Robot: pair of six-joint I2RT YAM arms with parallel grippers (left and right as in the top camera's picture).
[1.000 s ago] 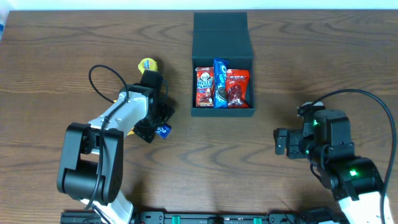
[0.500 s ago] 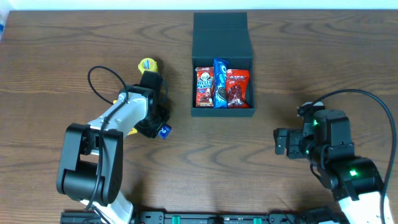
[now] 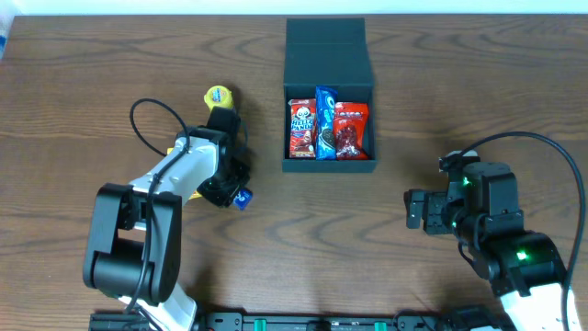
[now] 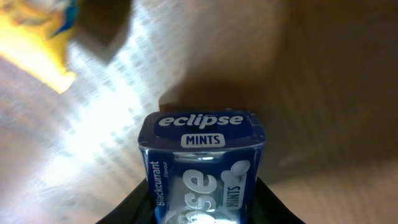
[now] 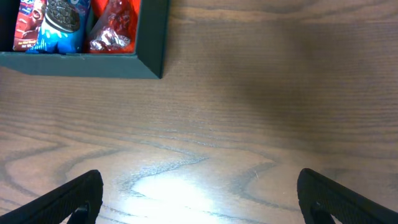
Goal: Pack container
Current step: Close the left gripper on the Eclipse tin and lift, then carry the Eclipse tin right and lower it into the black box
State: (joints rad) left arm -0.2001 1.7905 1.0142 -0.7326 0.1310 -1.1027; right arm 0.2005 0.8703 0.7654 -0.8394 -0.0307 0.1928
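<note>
- Wooden table fills the overhead view.
- Left arm: base at 7 o'clock of the table, reaching up toward centre-left.
- Right arm: at 4 o'clock, well apart from everything else.
- Container: dark teal box at 12 o'clock of table centre, open. Its flap lid lies back at 12 o'clock of the box.
- Right gripper: jaws wide, nothing between them, bare wood below. The container corner sits at 10 o'clock in its wrist view.
- Left gripper: at 8 o'clock of the container, narrowed onto the mints tin.
- Three packets stand side by side in the container's near half, touching: Hello Panda packet at the 9 o'clock side, blue Oreo packet in the middle, red packet at the 3 o'clock side.
- Yellow packet: on the table at 12 o'clock of the left gripper, near it.
- Mints tin: dark blue, labelled "eclipse MINTS", held between the left fingers with its lid end pointing up toward the wrist camera.
</note>
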